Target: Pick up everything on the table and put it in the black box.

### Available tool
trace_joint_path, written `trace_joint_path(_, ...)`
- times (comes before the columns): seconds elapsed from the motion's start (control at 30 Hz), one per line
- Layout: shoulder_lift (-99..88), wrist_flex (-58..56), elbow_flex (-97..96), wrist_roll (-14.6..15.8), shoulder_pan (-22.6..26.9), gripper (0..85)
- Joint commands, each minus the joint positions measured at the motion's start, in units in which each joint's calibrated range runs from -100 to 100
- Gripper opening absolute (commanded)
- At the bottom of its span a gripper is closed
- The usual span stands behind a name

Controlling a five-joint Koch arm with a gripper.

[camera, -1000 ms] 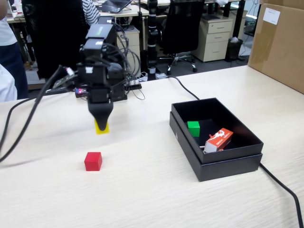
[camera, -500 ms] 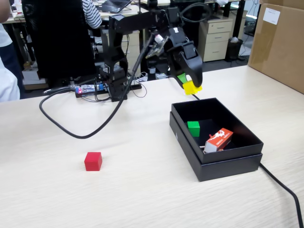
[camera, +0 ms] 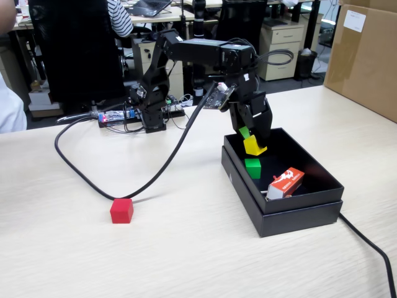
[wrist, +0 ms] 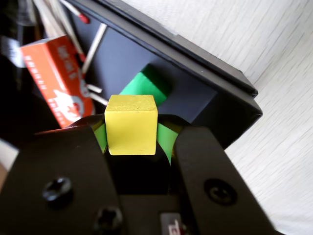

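Yellow cube (wrist: 131, 125) clamped in end effector (camera: 253, 144), held above black box (camera: 319, 202), over green cube (camera: 252, 167).

One cube (camera: 121, 210) sits left of the box (camera: 291, 214) (another (camera: 252, 167) inside).

Light wood-grain table (camera: 186, 248) — red cube (camera: 121, 210) sits near-left, black box (camera: 298, 214) rests right, brown carton (camera: 366, 59) far right.
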Motion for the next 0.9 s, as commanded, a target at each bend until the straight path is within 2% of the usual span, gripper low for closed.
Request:
trace_joint_path(0.0, -0.4, -0.3, 4.4, 0.4, 0.4, 13.8)
trace_joint_path(0.07, -0.4, -0.3, 4.3, 0.5, 0.5, 16.4)
trace_joint_path(0.13, -0.2, -0.3, 4.1, 0.5, 0.5, 28.1)
trace_joint_path(0.2, -0.2, -0.3, 4.0, 0.5, 0.5, 34.4)
trace_joint_path(0.37, -1.2, -0.3, 4.1, 0.6, 0.3, 45.1)
trace_joint_path(0.63, -12.1, -0.2, 5.3, 0.3, -2.9, 46.3)
trace_joint_path(0.87, -24.2, -0.2, 4.7, -3.5, -9.9, 46.3)
